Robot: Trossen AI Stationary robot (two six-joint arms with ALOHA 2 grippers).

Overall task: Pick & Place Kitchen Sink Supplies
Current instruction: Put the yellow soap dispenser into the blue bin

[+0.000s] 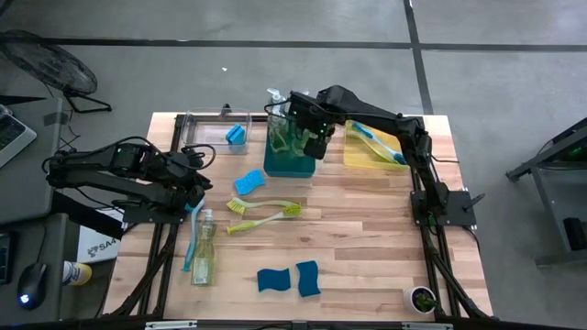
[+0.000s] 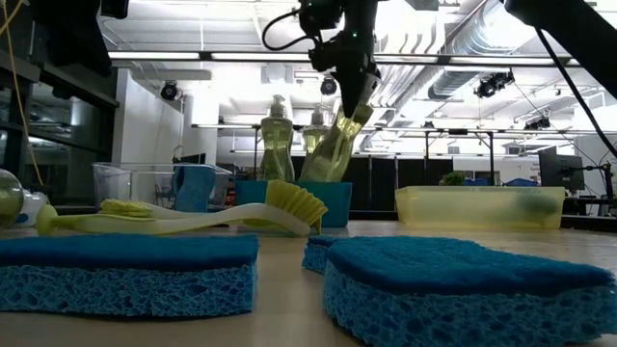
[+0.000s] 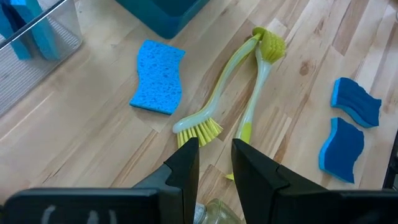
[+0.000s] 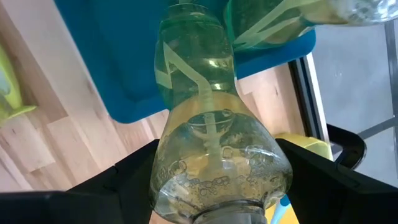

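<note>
Right gripper (image 1: 307, 128) upper centre of the high view, over the teal bin (image 1: 290, 168), clamped on a clear soap bottle (image 4: 211, 143) held tilted above that bin. In the low view, same bottle (image 2: 337, 145) hanging slanted at upper centre, beside a second soap bottle (image 2: 276, 145) standing upright in the bin. In the right wrist view, fingers (image 4: 124, 180) spread wide on either side of the bottle's body, pressing it.

Left gripper (image 1: 195, 195) at left centre of the high view, just above a third soap bottle (image 1: 202, 247) lying flat on the table (image 1: 367, 238). In the left wrist view, jaws narrowly parted, nothing seen between them, bottle top just visible at bottom centre.

Two lime-green dish brushes (image 1: 261, 213) lying crossed at the centre of the high view. One blue sponge (image 1: 249, 181) just above them, two darker blue sponges (image 1: 289, 279) side by side at lower centre. Clear bin (image 1: 206, 128) at upper left holding a blue sponge (image 1: 237, 135). Yellow bin (image 1: 371, 151) at upper right holding a blue brush (image 1: 378, 142). Another blue brush (image 1: 191, 240) alongside the lying bottle at lower left.
</note>
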